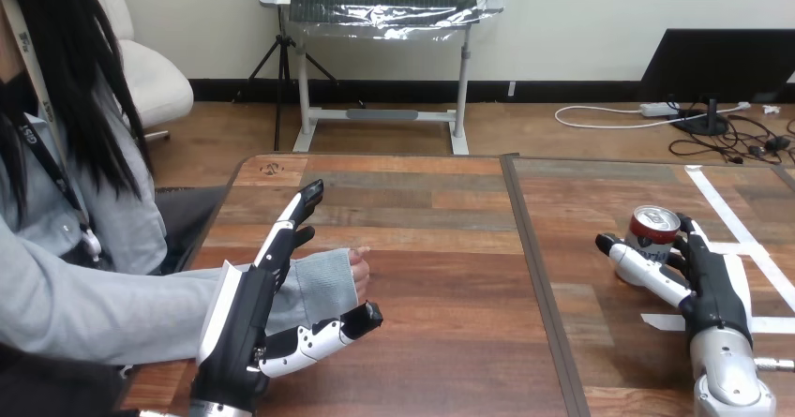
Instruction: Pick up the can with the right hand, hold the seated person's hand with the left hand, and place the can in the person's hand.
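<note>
A red can (pixel 650 230) with a silver top stands upright on the right half of the wooden table (pixel 441 248). My right hand (pixel 710 283) is wrapped round it: the thumb crosses its near side and the fingers lie against its far right side. The person's hand (pixel 359 267) reaches in from the left in a grey sleeve (pixel 323 286), loosely curled and low over the table. My left hand (pixel 246 328) is open at that wrist, with straight fingers pointing away past the sleeve and the thumb on its near side. I cannot tell whether they touch.
A dark seam (pixel 536 276) divides the table into two halves. White tape strips (pixel 741 234) cross the right half beside the can. The person sits at the table's left edge.
</note>
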You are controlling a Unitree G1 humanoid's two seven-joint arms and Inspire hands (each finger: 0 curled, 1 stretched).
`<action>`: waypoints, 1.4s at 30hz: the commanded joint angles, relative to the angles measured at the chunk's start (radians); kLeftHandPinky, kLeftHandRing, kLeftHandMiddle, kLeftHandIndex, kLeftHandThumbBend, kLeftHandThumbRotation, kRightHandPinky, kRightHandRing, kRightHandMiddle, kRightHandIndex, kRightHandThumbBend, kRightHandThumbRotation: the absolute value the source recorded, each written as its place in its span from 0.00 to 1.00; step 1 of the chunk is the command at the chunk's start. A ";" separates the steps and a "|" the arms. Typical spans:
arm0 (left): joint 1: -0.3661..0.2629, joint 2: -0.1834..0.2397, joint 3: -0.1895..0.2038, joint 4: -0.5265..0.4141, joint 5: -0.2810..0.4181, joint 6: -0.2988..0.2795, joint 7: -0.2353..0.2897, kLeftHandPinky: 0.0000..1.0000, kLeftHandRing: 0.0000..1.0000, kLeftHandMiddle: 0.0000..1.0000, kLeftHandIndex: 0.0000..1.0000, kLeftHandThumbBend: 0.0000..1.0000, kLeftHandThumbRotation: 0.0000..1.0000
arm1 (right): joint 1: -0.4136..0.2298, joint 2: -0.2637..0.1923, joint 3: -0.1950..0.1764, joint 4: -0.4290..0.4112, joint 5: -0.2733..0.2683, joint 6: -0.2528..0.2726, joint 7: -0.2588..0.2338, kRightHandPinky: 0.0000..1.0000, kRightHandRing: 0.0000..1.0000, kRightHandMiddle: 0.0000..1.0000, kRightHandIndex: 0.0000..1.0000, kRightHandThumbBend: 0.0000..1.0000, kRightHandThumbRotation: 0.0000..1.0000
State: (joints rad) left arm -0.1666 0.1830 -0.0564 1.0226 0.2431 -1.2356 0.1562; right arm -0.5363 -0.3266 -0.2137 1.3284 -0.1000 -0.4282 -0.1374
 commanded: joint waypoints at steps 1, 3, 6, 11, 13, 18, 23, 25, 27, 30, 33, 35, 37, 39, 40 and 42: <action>-0.037 0.006 0.016 -0.017 -0.014 -0.024 -0.005 0.89 0.95 0.94 0.92 1.00 0.52 | -0.096 -0.032 0.008 -0.001 -0.010 0.005 -0.010 0.83 0.87 0.92 0.96 1.00 0.42; -0.036 0.007 0.016 -0.018 -0.014 -0.024 -0.006 0.89 0.95 0.94 0.92 1.00 0.52 | -0.098 -0.033 0.012 0.000 -0.013 0.008 -0.012 0.82 0.87 0.92 0.96 1.00 0.41; -0.036 0.006 0.017 -0.018 -0.015 -0.025 -0.006 0.89 0.95 0.93 0.92 1.00 0.52 | -0.101 -0.034 0.015 0.001 -0.017 0.014 -0.015 0.81 0.87 0.92 0.96 1.00 0.42; -0.035 0.007 0.018 -0.017 -0.015 -0.026 -0.007 0.88 0.94 0.93 0.92 1.00 0.52 | -0.106 -0.034 0.016 0.002 -0.020 0.019 -0.022 0.77 0.84 0.92 0.95 1.00 0.43; -0.034 0.008 0.019 -0.018 -0.011 -0.026 -0.004 0.88 0.94 0.93 0.92 1.00 0.52 | -0.108 -0.034 0.016 0.003 -0.022 0.018 -0.021 0.75 0.82 0.92 0.95 1.00 0.43; -0.035 0.009 0.019 -0.015 -0.011 -0.030 -0.005 0.88 0.94 0.93 0.92 1.00 0.52 | -0.110 -0.035 0.020 0.003 -0.029 0.015 -0.025 0.69 0.77 0.92 0.95 1.00 0.43; -0.035 0.010 0.019 -0.014 -0.011 -0.029 -0.005 0.88 0.94 0.93 0.92 1.00 0.51 | -0.113 -0.037 0.023 0.004 -0.034 0.017 -0.027 0.69 0.79 0.92 0.96 1.00 0.43; -0.035 0.009 0.018 -0.013 -0.018 -0.029 -0.012 0.89 0.95 0.93 0.92 1.00 0.51 | -0.115 -0.038 0.025 0.004 -0.036 0.018 -0.028 0.70 0.81 0.92 0.96 1.00 0.43; -0.035 0.008 0.018 -0.012 -0.023 -0.028 -0.016 0.89 0.95 0.93 0.92 1.00 0.51 | -0.117 -0.039 0.026 0.005 -0.037 0.020 -0.029 0.72 0.82 0.92 0.96 1.00 0.43; -0.035 0.006 0.019 -0.011 -0.028 -0.029 -0.021 0.89 0.95 0.93 0.92 1.00 0.51 | -0.120 -0.041 0.027 0.005 -0.038 0.024 -0.028 0.73 0.83 0.92 0.95 1.00 0.43; -0.035 0.007 0.020 -0.011 -0.025 -0.031 -0.020 0.89 0.95 0.93 0.92 1.00 0.50 | -0.124 -0.042 0.026 0.005 -0.037 0.028 -0.027 0.70 0.79 0.92 0.96 1.00 0.43; -0.035 0.008 0.021 -0.011 -0.023 -0.032 -0.019 0.89 0.95 0.93 0.92 1.00 0.50 | -0.124 -0.041 0.026 0.004 -0.037 0.028 -0.029 0.67 0.77 0.92 0.95 1.00 0.43; -0.033 0.010 0.022 -0.015 -0.015 -0.028 -0.014 0.89 0.95 0.93 0.92 1.00 0.51 | -0.127 -0.042 0.028 0.004 -0.039 0.027 -0.032 0.65 0.75 0.92 0.95 1.00 0.42; -0.033 0.011 0.022 -0.017 -0.012 -0.026 -0.013 0.89 0.95 0.93 0.92 1.00 0.51 | -0.129 -0.042 0.029 0.003 -0.041 0.027 -0.035 0.64 0.74 0.92 0.95 1.00 0.40; -0.033 0.011 0.023 -0.016 -0.013 -0.026 -0.013 0.89 0.95 0.93 0.92 1.00 0.51 | -0.130 -0.043 0.030 0.003 -0.043 0.027 -0.037 0.63 0.74 0.92 0.95 1.00 0.40; -0.032 0.011 0.023 -0.017 -0.008 -0.025 -0.010 0.89 0.95 0.93 0.92 1.00 0.51 | -0.134 -0.043 0.029 0.004 -0.044 0.031 -0.037 0.63 0.73 0.92 0.95 1.00 0.40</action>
State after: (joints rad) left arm -0.1650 0.1831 -0.0530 1.0226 0.2384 -1.2422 0.1377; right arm -0.5672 -0.3512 -0.1950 1.3398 -0.1373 -0.3975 -0.1593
